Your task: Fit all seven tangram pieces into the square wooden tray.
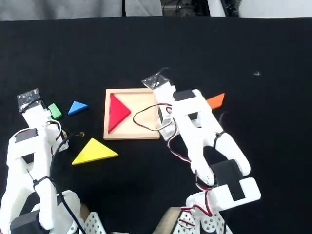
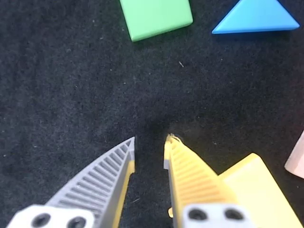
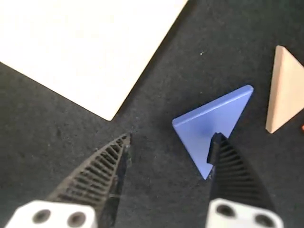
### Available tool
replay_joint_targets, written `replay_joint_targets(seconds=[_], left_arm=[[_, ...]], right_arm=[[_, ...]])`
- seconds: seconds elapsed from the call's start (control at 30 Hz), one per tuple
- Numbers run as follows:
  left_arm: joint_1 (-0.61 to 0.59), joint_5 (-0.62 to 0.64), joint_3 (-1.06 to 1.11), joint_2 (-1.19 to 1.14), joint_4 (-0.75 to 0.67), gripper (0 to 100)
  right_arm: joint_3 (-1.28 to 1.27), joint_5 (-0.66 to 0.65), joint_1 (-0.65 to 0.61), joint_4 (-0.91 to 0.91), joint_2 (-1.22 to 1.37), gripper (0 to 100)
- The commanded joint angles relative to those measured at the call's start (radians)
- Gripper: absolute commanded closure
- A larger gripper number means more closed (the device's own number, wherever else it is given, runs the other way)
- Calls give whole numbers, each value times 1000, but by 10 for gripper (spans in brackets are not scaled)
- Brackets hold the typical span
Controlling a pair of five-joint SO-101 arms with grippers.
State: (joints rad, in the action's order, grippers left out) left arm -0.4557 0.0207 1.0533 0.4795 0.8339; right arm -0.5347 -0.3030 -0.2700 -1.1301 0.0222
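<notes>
Arms [image 1: 195, 131] lean down over the desk [image 1: 253, 48]. Left pincer [image 2: 150, 141], open and empty, hangs short of a green piece [image 2: 156, 16]; right pincer [image 3: 172, 137], open, straddles one edge of a violet triangle [image 3: 209, 126] beside the wooden tray [image 1: 131, 91], which holds a red triangle [image 1: 117, 111].

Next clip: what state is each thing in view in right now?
Tray: lying flat, holding one piece.
Red triangle: seated in tray.
Yellow triangle: flat, outside tray.
Blue triangle: flat, outside tray.
Green piece: outside tray.
Orange piece: outside tray.
Periwinkle triangle: flat, outside tray, not gripped.
Left end effector: open, empty.
Right end effector: open, empty.
</notes>
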Motion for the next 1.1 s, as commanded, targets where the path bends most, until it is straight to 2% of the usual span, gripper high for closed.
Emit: replay_joint_targets(seconds=[0.0,0.33,0.83,1.07], left_arm=[[-8,12,-4,20,-14,883],[-8,12,-4,20,-14,883],[-8,12,-4,20,-14,884],[-8,12,-2,20,-14,884]], right_arm=[[51,8,21,-3,-47,747],[70,2,60,54,113,748],[68,2,60,54,114,753],[79,-25,61,38,97,796]])
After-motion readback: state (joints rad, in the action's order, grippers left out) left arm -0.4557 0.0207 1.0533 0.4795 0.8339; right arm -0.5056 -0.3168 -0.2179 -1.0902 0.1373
